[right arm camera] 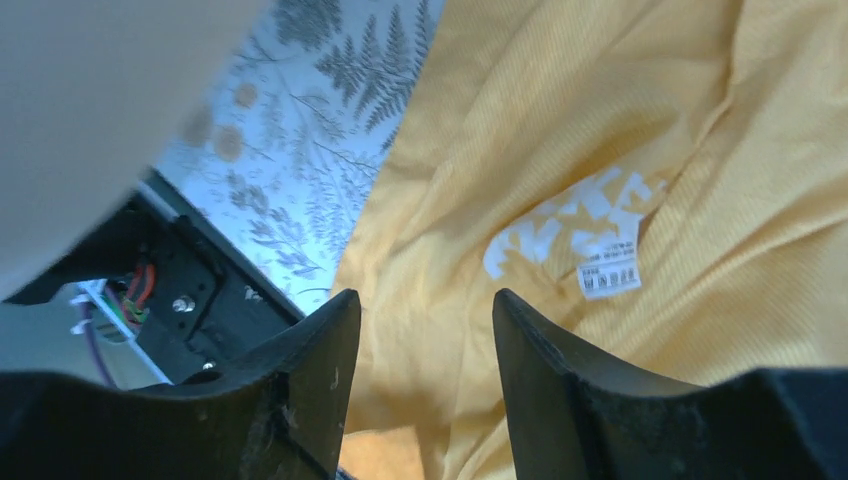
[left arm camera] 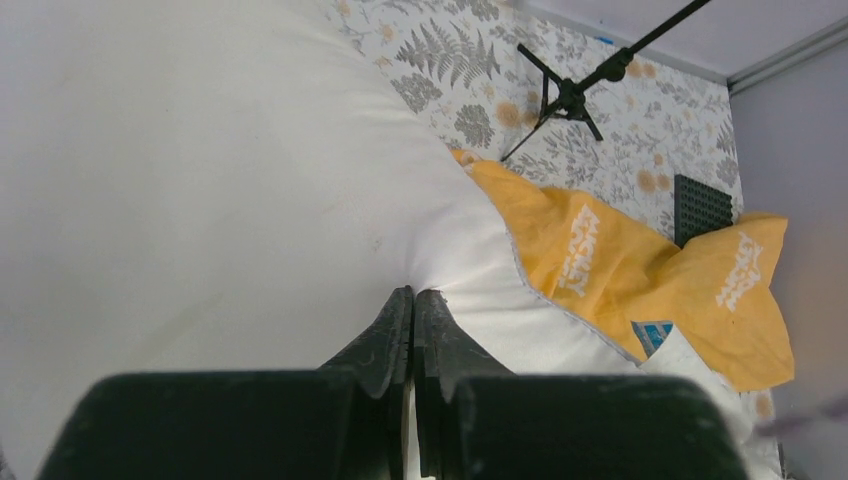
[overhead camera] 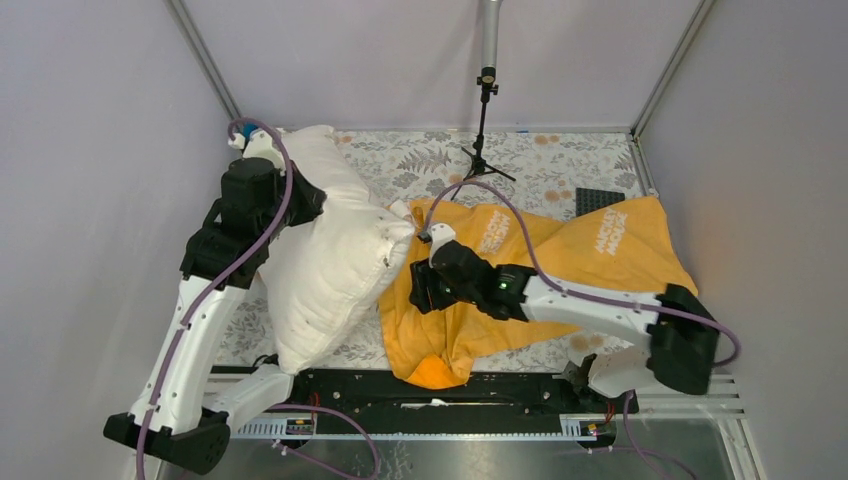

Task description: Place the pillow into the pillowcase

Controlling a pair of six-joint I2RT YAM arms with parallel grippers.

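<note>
**A:** Is anything inside the pillowcase (overhead camera: pixel 580 255)?

**B:** Nothing that shows. It lies flat and wrinkled on the table (overhead camera: pixel 560 155), spread from the centre out toward 3 o'clock, with one end bunched at 6 o'clock against the black rail (overhead camera: pixel 450 392). The pillow (overhead camera: pixel 330 260) is wholly outside it, over at 9 o'clock.

**A:** Do the two touch?

**B:** Not visibly. The pillow's corner at 3 o'clock hangs above the case's left edge. The pillow is propped up on a slant rather than lying flat.

**A:** What holds it up?

**B:** The left gripper (left arm camera: pixel 412 298). Its jaws are pressed together on a pinch of the white fabric, which puckers at the tips.

**A:** And the right gripper (right arm camera: pixel 422 300)?

**B:** It is over the left part of the pillowcase with its jaws standing apart, and nothing is caught between them. Orange cloth with white lettering and a small white label (right arm camera: pixel 610 270) lies beyond the tips.

**A:** Where is the case's mouth?

**B:** Hard to say; the folds hide it, though it may be the bunched end.

**A:** Anything else around?

**B:** A tripod stand (overhead camera: pixel 485 150) is at 12 o'clock, just beyond the case's far edge. A dark grid plate (overhead camera: pixel 598 200) is at about 2 o'clock, partly under the cloth.
</note>
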